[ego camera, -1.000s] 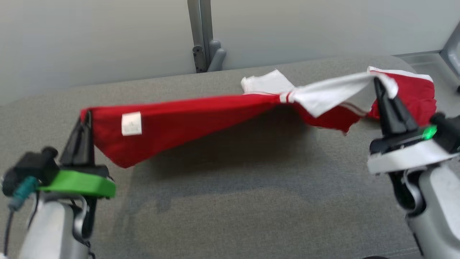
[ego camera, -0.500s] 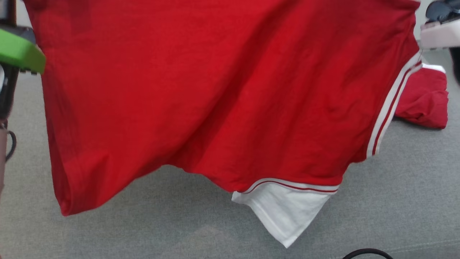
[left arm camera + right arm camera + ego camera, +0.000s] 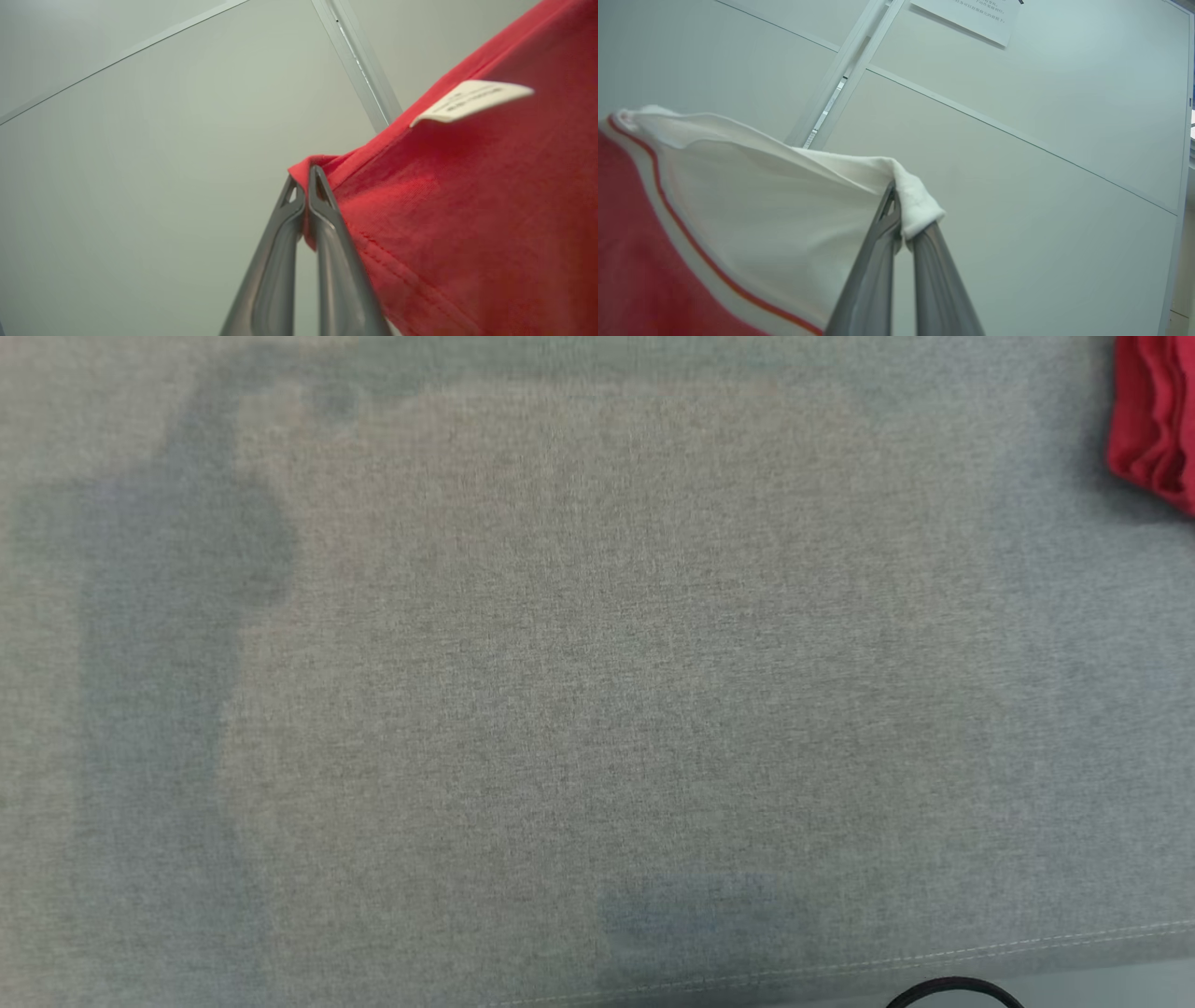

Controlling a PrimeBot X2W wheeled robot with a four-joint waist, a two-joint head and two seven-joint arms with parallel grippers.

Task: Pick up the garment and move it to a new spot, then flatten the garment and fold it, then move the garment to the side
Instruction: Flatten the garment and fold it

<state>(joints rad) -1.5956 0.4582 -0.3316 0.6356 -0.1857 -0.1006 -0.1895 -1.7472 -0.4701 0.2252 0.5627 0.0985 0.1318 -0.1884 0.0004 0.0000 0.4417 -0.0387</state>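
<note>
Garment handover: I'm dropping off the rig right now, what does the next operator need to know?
Left gripper: shut on a red corner of the garment, beside its white label.
Right gripper: shut on its white edge.
Garment hangs between both, lifted off the grey fabric surface; red cloth lies at that surface's right edge.
Done: pick-up. Left: set down, flatten, fold, move aside.

The light is soft and even, falling from above with no glare. On the grey woven fabric surface (image 3: pixel 597 663), broad bluish shadows with fuzzy edges lie along the left side, with a fainter patch near the bottom. The head view looks fairly sharp. In the wrist views the pale wall panels (image 3: pixel 1017 186) are bright and flat, their seams bending slightly toward the edges. The red cotton garment (image 3: pixel 467 224), close to the lens, is soft, and its white sewn-in label (image 3: pixel 472 98) is blurred.
</note>
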